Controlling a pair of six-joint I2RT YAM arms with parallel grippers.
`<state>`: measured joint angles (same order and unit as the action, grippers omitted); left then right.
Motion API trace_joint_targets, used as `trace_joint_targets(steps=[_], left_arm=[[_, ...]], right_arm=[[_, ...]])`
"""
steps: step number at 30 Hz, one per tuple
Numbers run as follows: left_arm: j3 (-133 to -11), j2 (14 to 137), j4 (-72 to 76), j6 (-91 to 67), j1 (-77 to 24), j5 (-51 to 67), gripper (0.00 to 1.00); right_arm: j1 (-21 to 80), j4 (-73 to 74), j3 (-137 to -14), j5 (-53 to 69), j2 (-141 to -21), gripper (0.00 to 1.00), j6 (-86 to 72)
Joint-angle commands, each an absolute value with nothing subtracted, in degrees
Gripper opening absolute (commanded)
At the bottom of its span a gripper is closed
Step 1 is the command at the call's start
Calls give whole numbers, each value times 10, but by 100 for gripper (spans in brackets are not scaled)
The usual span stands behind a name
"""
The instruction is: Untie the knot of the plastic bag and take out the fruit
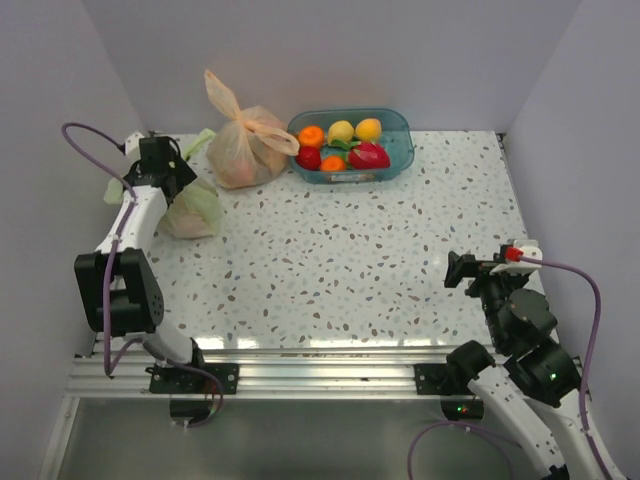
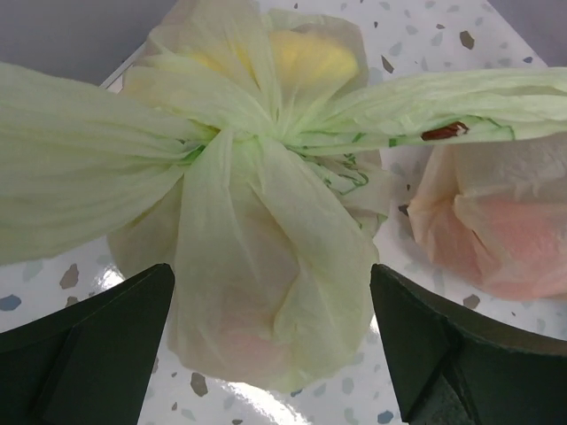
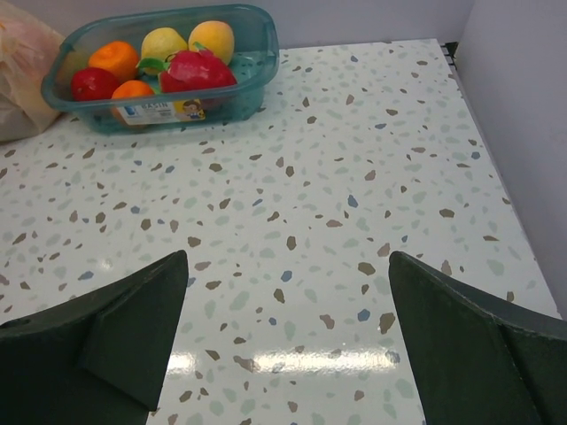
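The left gripper (image 2: 270, 297) hangs wide open over the plastic bag (image 2: 257, 257), jaws on either side, gripping nothing. The bag sits at the table's (image 3: 354, 159) left rear beside an orange bag (image 2: 496, 230). Its knot (image 2: 232, 135) faces up, ears spread sideways. The right gripper (image 3: 288, 266) is spread wide and empty.

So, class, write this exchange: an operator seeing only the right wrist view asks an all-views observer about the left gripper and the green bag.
Operator: Where is the left gripper?
Observer: The left gripper is at the green plastic bag, far left, beside the orange bag.
Operator: Holding it?
Observer: No. Its jaws stand open, with the bag between them in the left wrist view.
Operator: And the knot?
Observer: The knot is tied, ears spread sideways; a yellow fruit shows through the film.
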<state>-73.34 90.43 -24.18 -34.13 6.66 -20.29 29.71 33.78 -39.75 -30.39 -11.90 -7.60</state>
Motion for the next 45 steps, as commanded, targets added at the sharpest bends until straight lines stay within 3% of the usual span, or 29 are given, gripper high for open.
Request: trace_joint_targets(steps=[1,5,7,8,9,11,12,15,21,28,37,40,45], left_arm=[[-773,939,-204,-371,82,-232,98],[-773,976,-213,-379,91,-255,90],[-762,978,-211,-372,91,-252,79],[-758,977,-208,-367,91,-247,71],[-745,974,-207,-364,91,-244,52],[-729,959,-195,-347,91,-232,37],[-711,952,-190,-338,91,-227,20],[-686,928,-185,-300,90,-188,0],[-665,856,-213,-231,47,-104,0],[-695,808,-243,-188,-113,-41,0],[-807,901,-264,-140,-372,20,0],[-783,912,-235,-144,-469,4,0],[-701,924,-204,-158,-504,2,0]], right_arm=[[299,320,-392,-292,-118,99,-66],[300,320,-392,-288,-120,99,-65],[299,321,-392,-287,-120,99,-64],[299,320,-392,-287,-120,99,-64],[299,320,-392,-286,-121,99,-64],[299,318,-392,-283,-122,99,-64],[300,317,-391,-281,-122,99,-63],[299,316,-392,-274,-125,99,-61],[299,335,-409,-251,-142,99,-69],[299,386,-479,-187,-245,99,-76],[299,395,-535,-106,-316,99,-68],[300,398,-547,-74,-343,99,-63],[299,396,-541,-27,-387,99,-71]])
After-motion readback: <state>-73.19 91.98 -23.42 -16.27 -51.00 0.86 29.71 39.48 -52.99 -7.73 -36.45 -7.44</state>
